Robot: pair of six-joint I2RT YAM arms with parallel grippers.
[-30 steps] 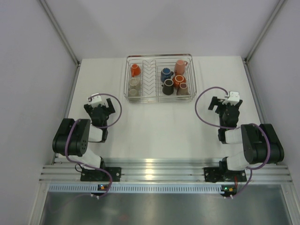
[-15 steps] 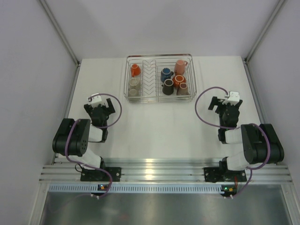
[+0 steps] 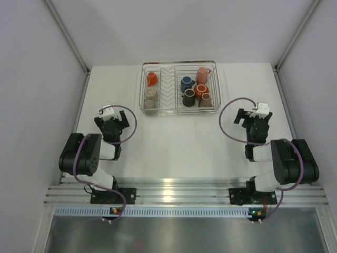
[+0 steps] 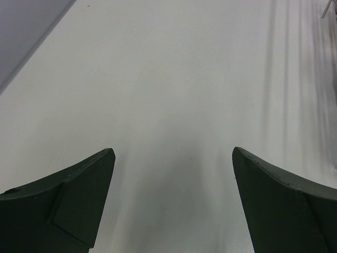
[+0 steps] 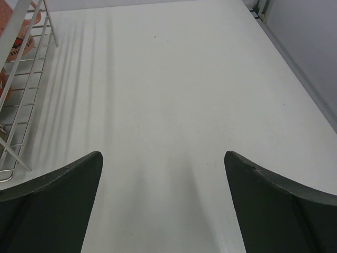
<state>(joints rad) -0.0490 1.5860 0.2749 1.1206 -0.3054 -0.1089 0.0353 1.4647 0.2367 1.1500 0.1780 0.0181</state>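
Looking down from above, I count one wire rack (image 3: pixel 179 61) at 12 o'clock on the desk (image 3: pixel 179 142), and eight mugs (image 3: pixel 186 83) in it. Three are in its left bay and five in its right. Two are orange, one blue, one pink, and four dull grey or brown. The two lowest in the left bay sit so close together that I can barely separate them.

I have two arms, both folded back low over their bases with the wrists pointing toward 12 o'clock.

- **Left arm:** The left gripper (image 3: pixel 117 122) sits at about 8 o'clock on the desk, well apart from the rack. Its wrist view shows the left gripper (image 4: pixel 172 151) spread wide with only bare desk between the fingers (image 4: pixel 79 184), so it holds nothing.
- **Right arm:** The right gripper (image 3: pixel 253 120) sits at about 3 o'clock, also clear of the rack. In its wrist view the right gripper (image 5: pixel 163 154) is just as wide open and empty. The rack (image 5: pixel 26 105) shows at 10 o'clock in that view, near but not touching.
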